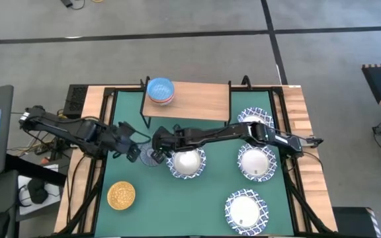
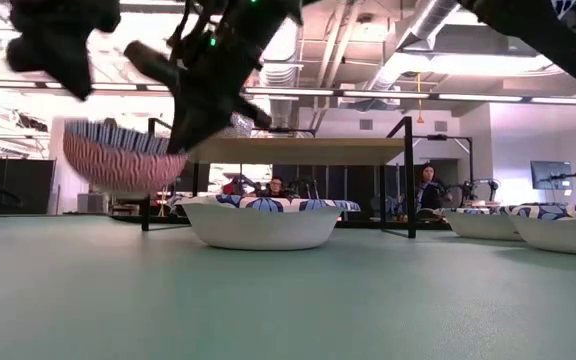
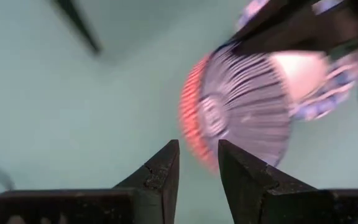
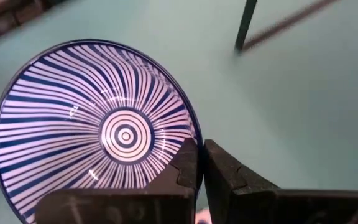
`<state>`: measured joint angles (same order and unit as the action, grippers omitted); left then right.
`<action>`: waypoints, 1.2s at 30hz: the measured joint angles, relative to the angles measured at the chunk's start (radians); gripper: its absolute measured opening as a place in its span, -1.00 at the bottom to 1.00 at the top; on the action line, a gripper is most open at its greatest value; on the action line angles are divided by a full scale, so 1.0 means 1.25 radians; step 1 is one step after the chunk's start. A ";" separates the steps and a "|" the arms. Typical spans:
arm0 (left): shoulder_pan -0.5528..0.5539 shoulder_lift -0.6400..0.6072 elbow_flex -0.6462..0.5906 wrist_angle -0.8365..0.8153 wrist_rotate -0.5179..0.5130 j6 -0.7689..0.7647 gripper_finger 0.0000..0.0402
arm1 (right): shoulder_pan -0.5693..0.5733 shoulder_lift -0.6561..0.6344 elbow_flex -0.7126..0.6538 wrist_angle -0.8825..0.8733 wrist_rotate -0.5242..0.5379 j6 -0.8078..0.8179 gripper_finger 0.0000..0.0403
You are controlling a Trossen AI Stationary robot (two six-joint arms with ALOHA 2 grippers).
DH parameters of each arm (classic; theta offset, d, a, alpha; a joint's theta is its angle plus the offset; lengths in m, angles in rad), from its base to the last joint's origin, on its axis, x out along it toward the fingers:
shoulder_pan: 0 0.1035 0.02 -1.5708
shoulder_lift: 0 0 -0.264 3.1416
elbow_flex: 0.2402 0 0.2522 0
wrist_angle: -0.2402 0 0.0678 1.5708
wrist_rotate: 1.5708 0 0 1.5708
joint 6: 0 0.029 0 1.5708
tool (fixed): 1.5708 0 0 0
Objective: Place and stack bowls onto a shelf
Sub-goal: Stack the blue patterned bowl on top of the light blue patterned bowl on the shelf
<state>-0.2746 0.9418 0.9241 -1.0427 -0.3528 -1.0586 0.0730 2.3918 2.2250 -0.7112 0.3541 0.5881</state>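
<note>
The grey-blue patterned bowl (image 1: 152,157), striped inside (image 4: 104,134), hangs above the green table left of the nearest white bowl (image 1: 187,162). My right gripper (image 4: 201,146) reaches across from the right and is shut on it (image 2: 123,155). My left gripper (image 3: 199,149) is open just left of the bowl (image 3: 241,112), fingers pointing at its outer wall and apart from it. On the wooden shelf (image 1: 197,102), a light blue bowl (image 1: 160,89) sits nested in a red one. A yellow-orange bowl (image 1: 120,195) rests on the table's near left. My right gripper pinches the patterned bowl's rim (image 4: 193,127), one finger inside the bowl and one outside. The fingers come slanting down from above on the bowl's right side (image 2: 203,100). The bowl is lifted clear of the table, roughly level, opening up.
Three more white lattice-rimmed bowls stand on the table's right half (image 1: 255,162) (image 1: 245,210) (image 1: 255,119). The shelf's black legs (image 2: 409,180) stand at the far side. The shelf top right of the stacked bowls is bare. People sit in the room behind.
</note>
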 joint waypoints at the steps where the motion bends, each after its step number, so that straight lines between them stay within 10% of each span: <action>1: 0.000 -0.001 0.004 0.033 -0.007 0.031 -0.52 | 0.000 -0.009 0.000 -0.003 0.014 -0.006 -0.84; 22: 0.008 0.047 0.027 0.130 -0.120 0.243 -0.52 | 0.032 -0.071 0.001 -0.096 0.078 -0.024 -0.84; 36: 0.028 0.046 0.028 0.165 -0.013 0.373 -0.46 | 0.070 -0.092 0.072 -0.109 0.184 -0.303 -0.84</action>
<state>-0.2401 0.9989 0.9596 -0.8363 -0.3688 -0.5927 0.1602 2.2765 2.3149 -0.8474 0.5842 0.2092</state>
